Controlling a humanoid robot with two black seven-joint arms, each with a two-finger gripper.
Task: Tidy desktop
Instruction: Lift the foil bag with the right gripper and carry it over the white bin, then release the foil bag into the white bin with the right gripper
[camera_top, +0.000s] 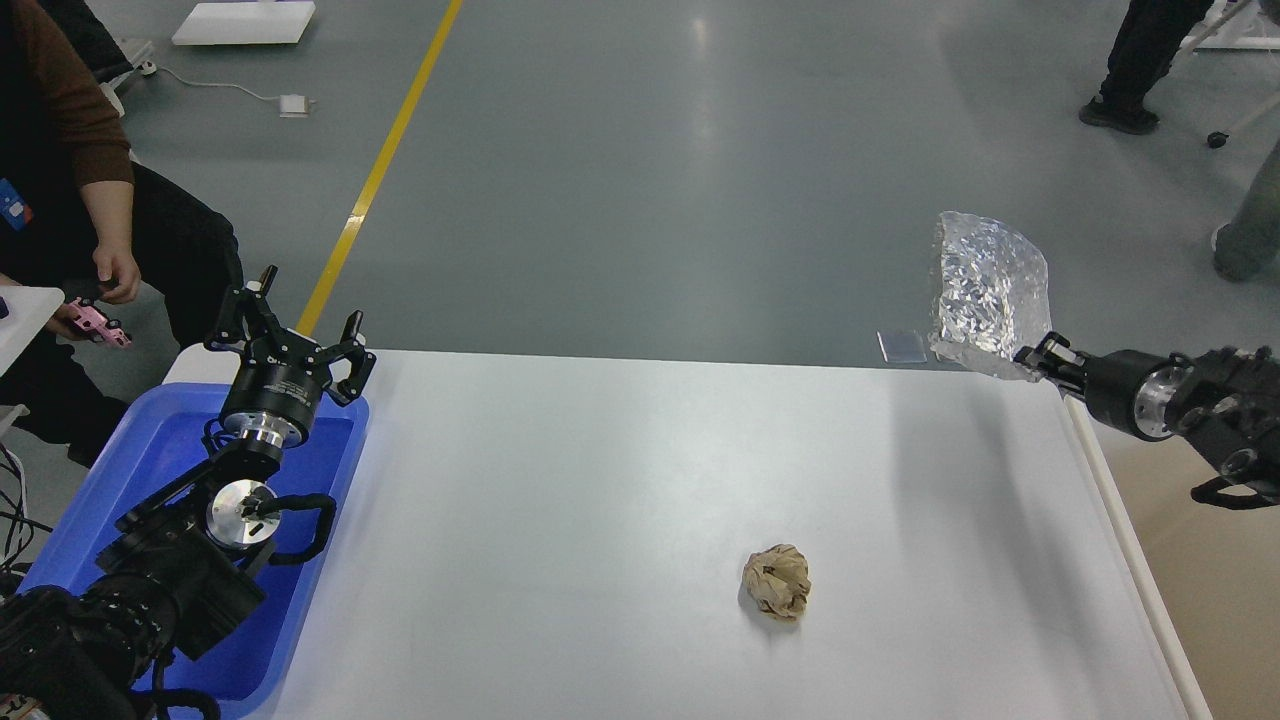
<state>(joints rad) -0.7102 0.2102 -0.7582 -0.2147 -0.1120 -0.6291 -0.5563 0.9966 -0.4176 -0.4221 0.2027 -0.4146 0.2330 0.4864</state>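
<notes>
Two grippers were in sight, and no readable writing showed on anything: the small printing on the left wrist housing was too blurred to make out. The desktop (600, 520) filled the lower middle of the view, white and smooth, its far edge running across the frame. On its left end sat a blue tray (330, 560), which held nothing that could be seen around the left arm lying over it. The left gripper (300, 325) hung above the tray's far rim with its fingers spread wide and nothing between them. The right gripper (1040, 357), reaching in past the desktop's far right corner, pinched the lower corner of a crinkled clear plastic bag (985, 290), which stood up over the floor beyond the table edge. A crumpled ball of brown paper (777, 582) lay alone on the desktop, right of centre and well apart from both grippers. Beyond the far edge, a small grey card (902, 346) lay on the floor.
</notes>
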